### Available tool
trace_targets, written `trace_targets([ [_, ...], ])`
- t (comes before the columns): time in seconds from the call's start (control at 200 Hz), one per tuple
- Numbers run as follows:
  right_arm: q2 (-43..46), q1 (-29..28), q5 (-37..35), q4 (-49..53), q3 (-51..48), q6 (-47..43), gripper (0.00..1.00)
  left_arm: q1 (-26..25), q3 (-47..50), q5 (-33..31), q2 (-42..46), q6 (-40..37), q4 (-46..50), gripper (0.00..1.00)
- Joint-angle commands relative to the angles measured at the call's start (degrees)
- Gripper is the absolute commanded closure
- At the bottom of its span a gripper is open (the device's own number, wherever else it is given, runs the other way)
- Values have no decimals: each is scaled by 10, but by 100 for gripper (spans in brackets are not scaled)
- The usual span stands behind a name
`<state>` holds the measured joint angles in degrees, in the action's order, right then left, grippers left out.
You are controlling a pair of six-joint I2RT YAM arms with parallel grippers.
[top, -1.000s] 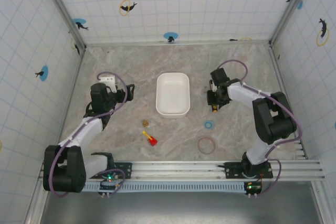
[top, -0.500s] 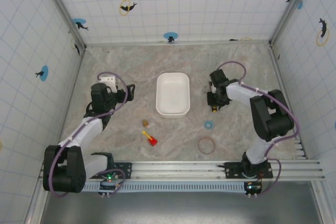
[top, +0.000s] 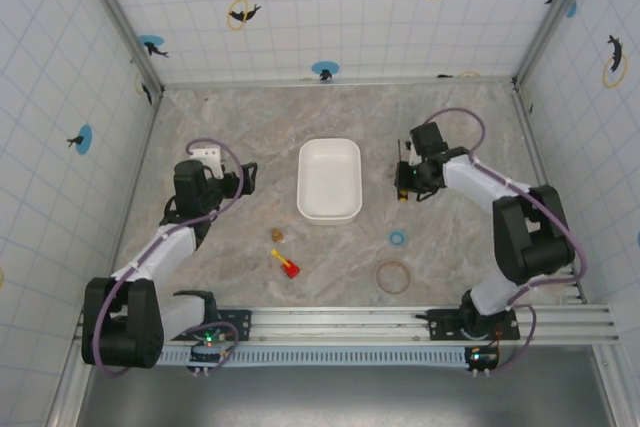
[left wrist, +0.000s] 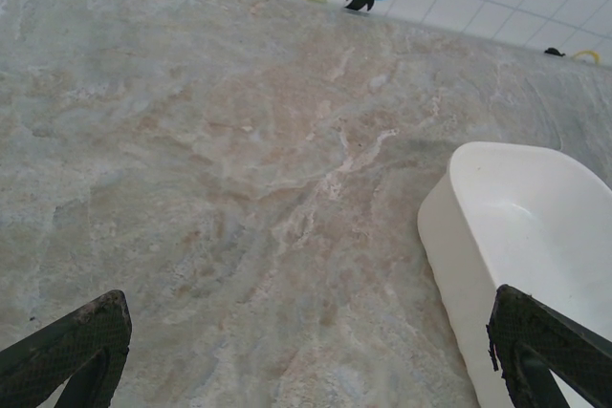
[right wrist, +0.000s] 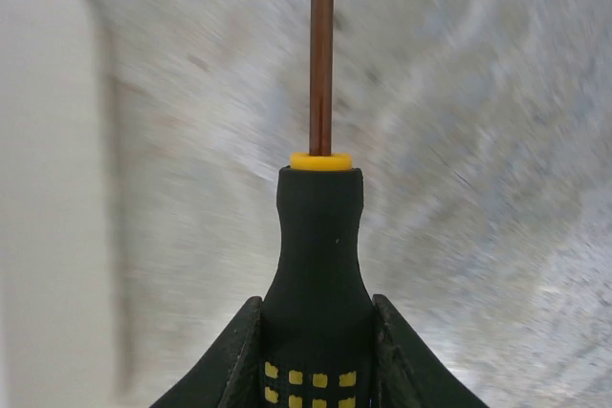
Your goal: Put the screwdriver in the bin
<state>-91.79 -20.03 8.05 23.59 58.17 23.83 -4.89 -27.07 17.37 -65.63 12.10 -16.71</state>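
Note:
The screwdriver (right wrist: 317, 274) has a black handle with yellow dots and a yellow collar, and its thin shaft points away from the wrist camera. My right gripper (right wrist: 317, 351) is shut on its handle. From above, that gripper (top: 405, 187) hangs just right of the bin (top: 329, 180), a white rounded tray at mid-table with nothing in it. The bin's edge (right wrist: 48, 188) is blurred at the left of the right wrist view. My left gripper (top: 247, 177) stands open to the left of the bin (left wrist: 516, 236), its dark fingertips (left wrist: 67, 351) wide apart with bare table between them.
A stubby red-and-yellow piece (top: 286, 264) and a small brown bit (top: 277, 235) lie in front of the bin. A blue ring (top: 398, 238) and a larger brown ring (top: 393, 276) lie at the front right. Tiled walls enclose the table.
My right arm has swung its wrist back and to the right, and the gripper holding the screwdriver has risen a little. The left arm has not moved.

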Motion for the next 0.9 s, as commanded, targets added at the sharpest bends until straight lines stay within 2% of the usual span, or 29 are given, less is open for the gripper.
trace_targets([
  [0.0,60,-14,44,-90,57,83,100,-3,1,-1,10,0,4,3],
  [0.22,105,-120,-116,-163,109,162,100,-4,0,-3,14,-1,8,2],
  [0.35,99,-198,-218,-173,127,176,100,-5,-1,-3,19,-1,10,2],
  [0.451,79,-242,-264,-158,141,193,100,-5,-2,-3,22,-3,11,2],
  [0.651,5,-275,-235,-77,185,213,100,-5,-3,-5,23,-10,17,2],
  [0.896,-81,-288,-172,-24,202,231,100,-5,-3,-5,23,-14,16,2],
])
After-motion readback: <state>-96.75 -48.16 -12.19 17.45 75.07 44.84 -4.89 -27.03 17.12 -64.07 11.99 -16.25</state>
